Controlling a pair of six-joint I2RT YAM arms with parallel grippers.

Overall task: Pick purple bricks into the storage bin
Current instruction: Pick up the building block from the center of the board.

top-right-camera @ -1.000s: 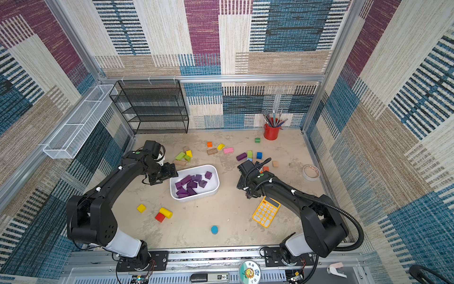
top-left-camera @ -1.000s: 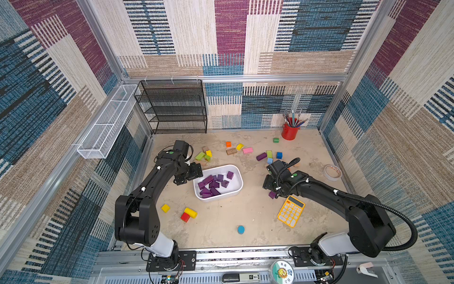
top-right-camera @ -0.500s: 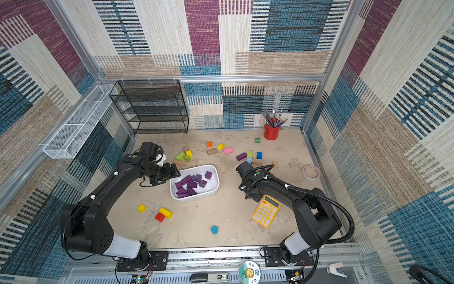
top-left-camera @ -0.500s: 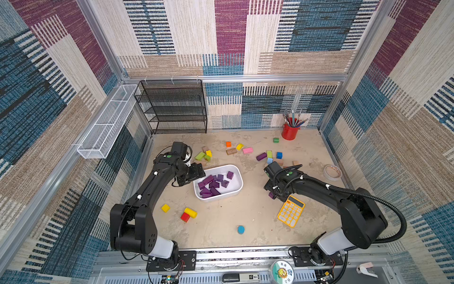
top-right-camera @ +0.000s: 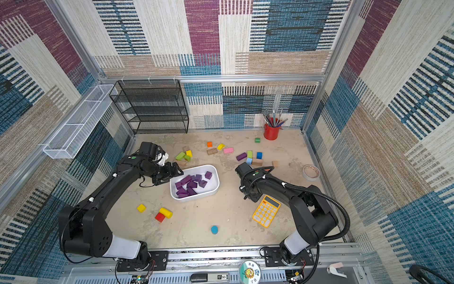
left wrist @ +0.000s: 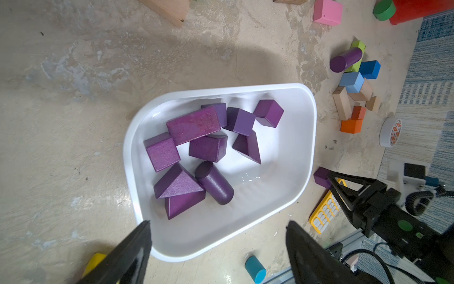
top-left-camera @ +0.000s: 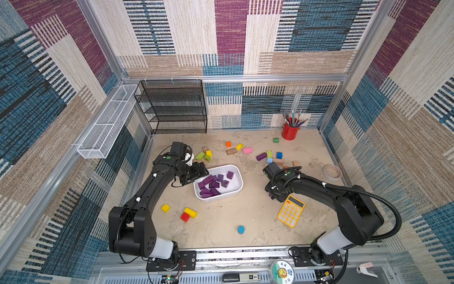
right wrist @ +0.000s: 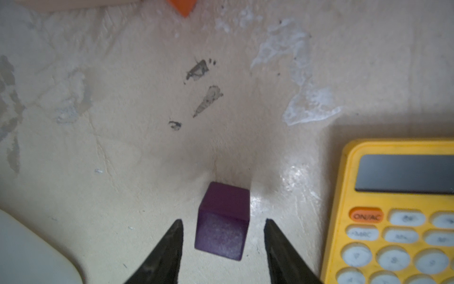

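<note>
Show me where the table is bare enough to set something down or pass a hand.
Bare: the stretch between the white bin and the yellow calculator, and the front strip around the teal disc. Also bare in front of the black rack. Crowded: the back row of colored blocks behind the bin.

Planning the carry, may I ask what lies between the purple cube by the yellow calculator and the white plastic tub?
A finger of the right gripper, then bare floor, in the right wrist view.

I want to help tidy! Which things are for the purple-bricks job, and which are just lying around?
For the job: storage bin, purple bricks inside it, loose purple cube, purple cylinder.
Just lying about: yellow calculator, tape roll, red pencil cup, pink block.
</note>
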